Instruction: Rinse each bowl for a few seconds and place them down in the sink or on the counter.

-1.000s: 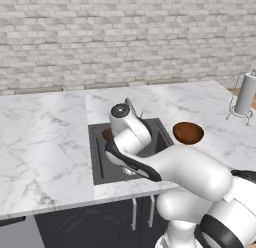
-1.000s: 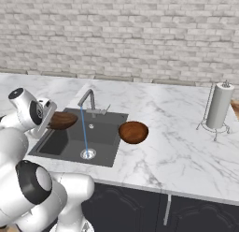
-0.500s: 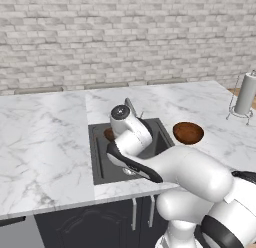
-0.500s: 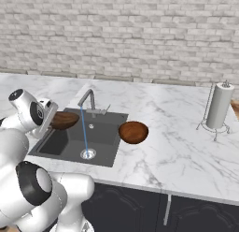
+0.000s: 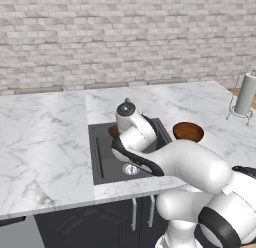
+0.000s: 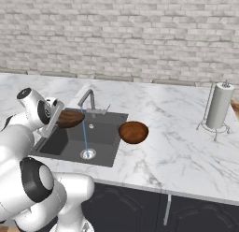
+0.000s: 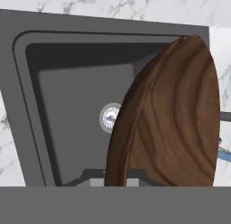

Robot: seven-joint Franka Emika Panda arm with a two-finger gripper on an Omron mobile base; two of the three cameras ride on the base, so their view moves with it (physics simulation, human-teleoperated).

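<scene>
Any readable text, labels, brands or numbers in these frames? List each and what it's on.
None. No legible text on the held bowl, the second bowl, the sink, the faucet, the paper towel roll or the brick wall.

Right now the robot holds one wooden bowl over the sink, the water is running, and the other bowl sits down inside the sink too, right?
Not quite. The other bowl sits on the counter, just right of the sink, as the right base view shows. The rest is right.

No text, label, brand, number or sign can be read anywhere.
</scene>
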